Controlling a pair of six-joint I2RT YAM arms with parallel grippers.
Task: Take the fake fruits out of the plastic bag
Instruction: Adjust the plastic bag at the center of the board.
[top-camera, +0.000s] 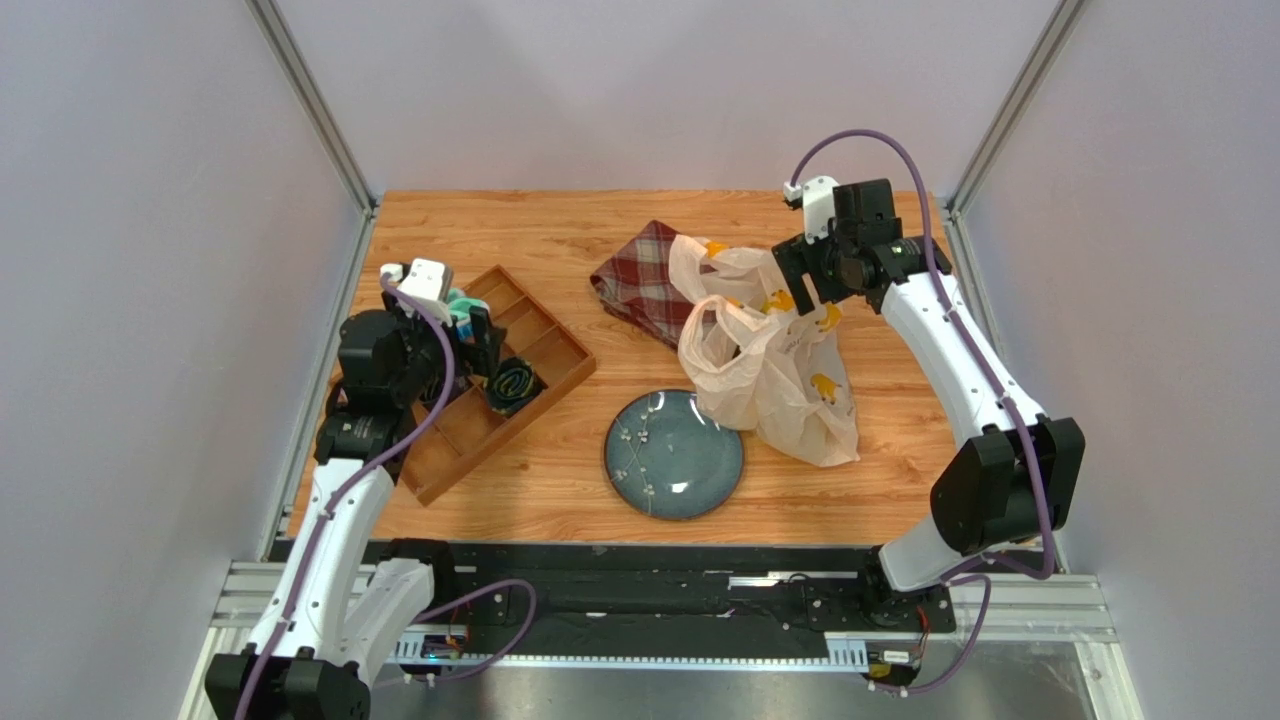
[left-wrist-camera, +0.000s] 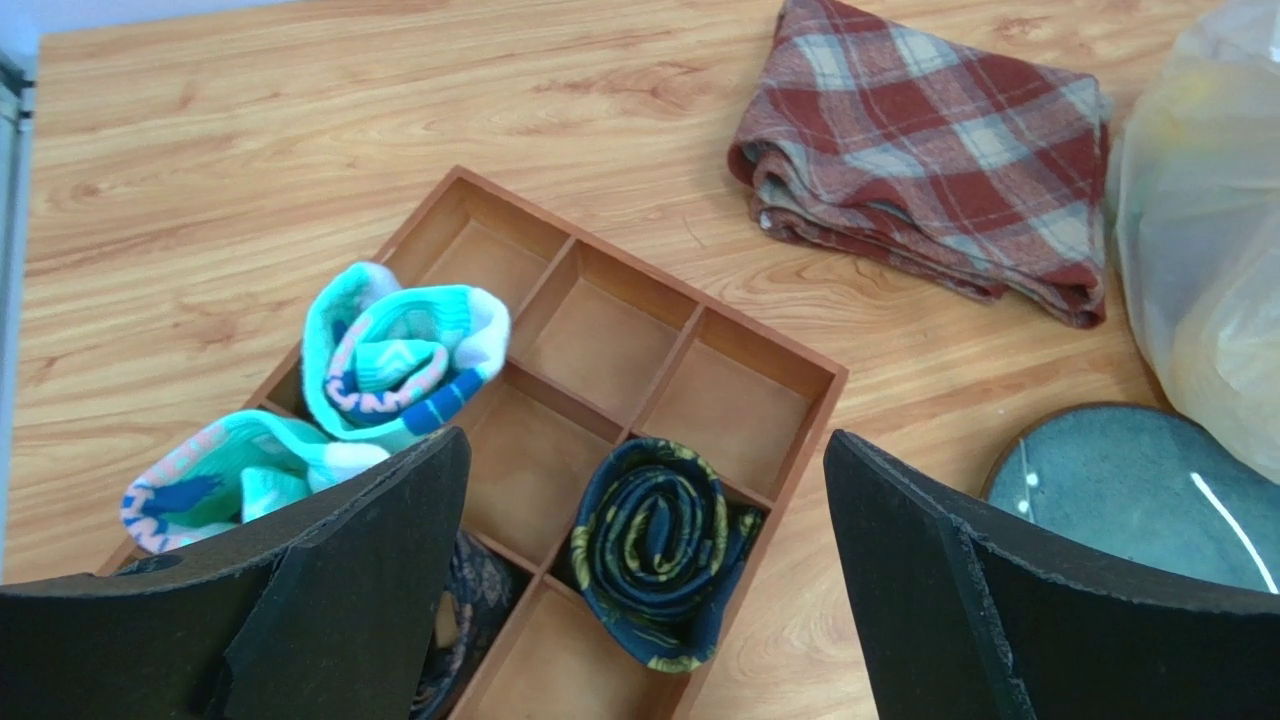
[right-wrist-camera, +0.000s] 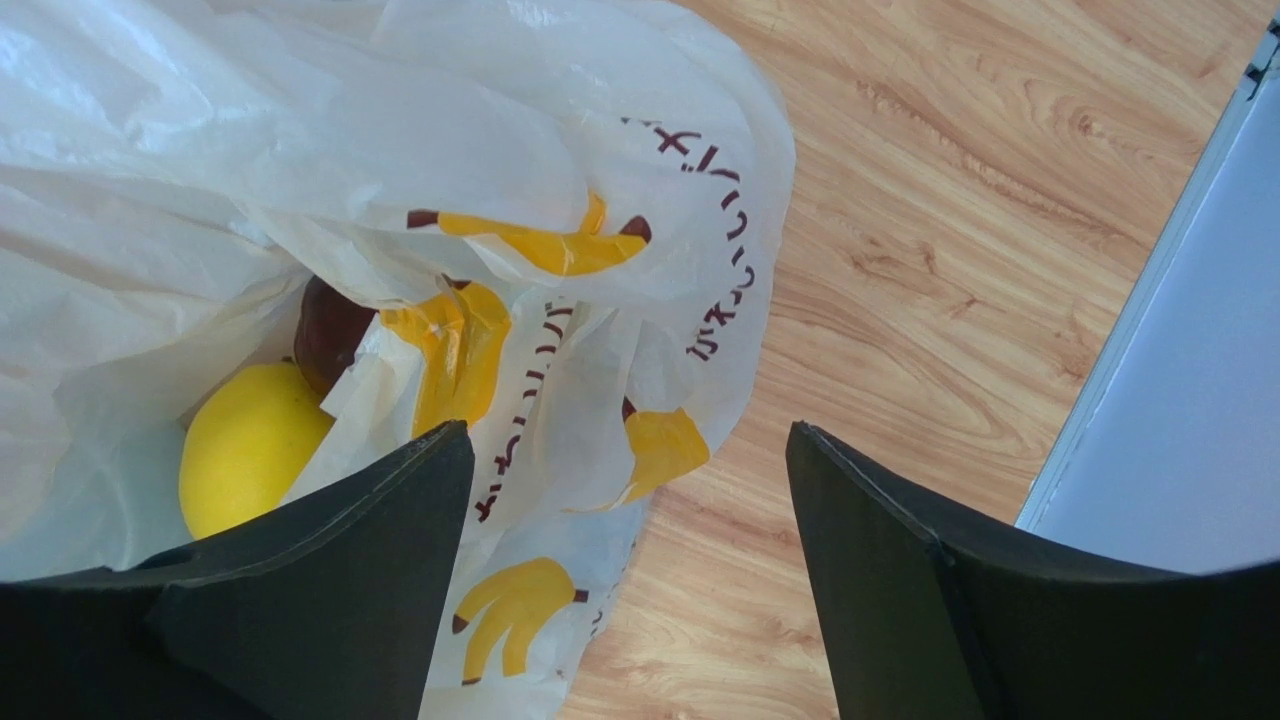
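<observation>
The plastic bag (top-camera: 766, 360), beige with yellow banana prints, lies right of the table's middle. In the right wrist view the bag (right-wrist-camera: 451, 165) fills the left, and a yellow lemon (right-wrist-camera: 248, 443) and a dark red round fruit (right-wrist-camera: 328, 333) show through its mouth. The other fruits are hidden. My right gripper (right-wrist-camera: 631, 600) is open and empty above the bag's right edge, at the bag's far end in the top view (top-camera: 804, 293). My left gripper (left-wrist-camera: 646, 600) is open and empty above the wooden tray (left-wrist-camera: 812, 393), far left of the bag.
The wooden tray (top-camera: 556, 360) holds rolled teal and dark socks (left-wrist-camera: 661, 540). A red plaid cloth (top-camera: 643, 281) lies left of the bag, at its far end. A grey-blue plate (top-camera: 673, 453) sits in front of the bag. A metal frame post (right-wrist-camera: 1157, 345) stands at the right.
</observation>
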